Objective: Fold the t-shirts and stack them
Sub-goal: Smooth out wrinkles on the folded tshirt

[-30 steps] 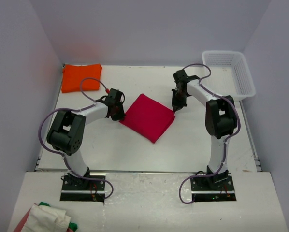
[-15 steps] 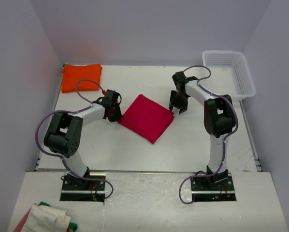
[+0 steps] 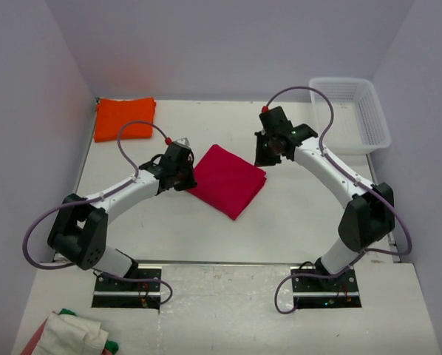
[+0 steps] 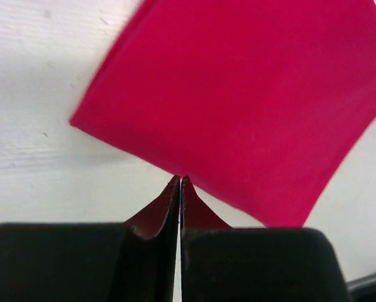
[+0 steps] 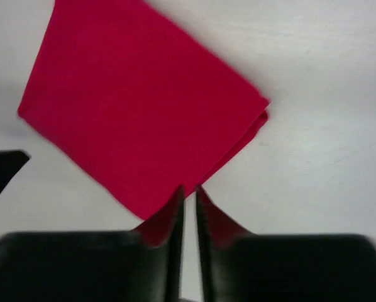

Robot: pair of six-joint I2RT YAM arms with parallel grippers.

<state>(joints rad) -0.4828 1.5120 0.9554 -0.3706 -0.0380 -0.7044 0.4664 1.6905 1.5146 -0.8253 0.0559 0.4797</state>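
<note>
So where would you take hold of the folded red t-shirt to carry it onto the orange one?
Probably its two side corners, one per arm. The red t-shirt lies flat, folded square and turned cornerwise, with one corner near the left gripper and the layered one near the right gripper. Come in low from each side and pinch through all layers.

centre t-shirt (image 3: pixel 227 181): plain crimson | far-left t-shirt (image 3: pixel 124 118): plain orange | basket (image 3: pixel 374 118): white

Centre t-shirt (image 3: pixel 227 180), back-left t-shirt (image 3: pixel 123 118)
</note>
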